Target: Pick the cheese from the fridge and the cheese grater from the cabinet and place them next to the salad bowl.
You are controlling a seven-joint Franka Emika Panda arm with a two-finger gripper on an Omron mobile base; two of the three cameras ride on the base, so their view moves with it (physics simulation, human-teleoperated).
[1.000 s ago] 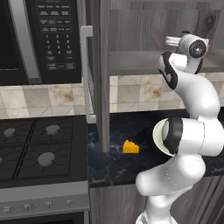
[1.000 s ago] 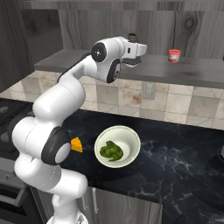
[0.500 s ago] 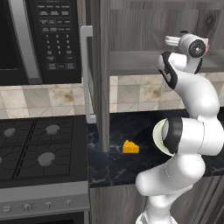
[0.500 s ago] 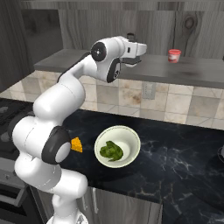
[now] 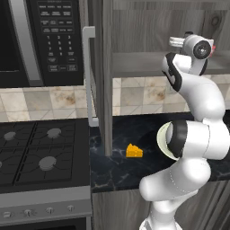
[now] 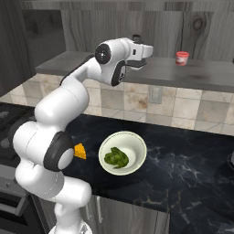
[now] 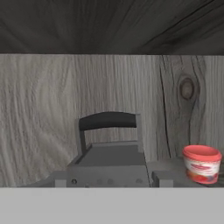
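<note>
Open cabinet (image 5: 148, 31) above the dark tabletop (image 6: 183, 151); bowl (image 6: 122, 153) and cheese (image 5: 134, 151) down on it, near each other. Claw (image 7: 111, 180) up at the shelf, clamped on the grater (image 7: 111, 148), red cup (image 7: 201, 163) beside.

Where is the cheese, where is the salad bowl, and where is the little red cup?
cheese (image 5: 134, 151), left base view, on the wedge's orange top.
salad bowl (image 6: 135, 147), right base view, on its pale inner wall.
red cup (image 7: 201, 164), hand view, on its red-and-white side.
</note>
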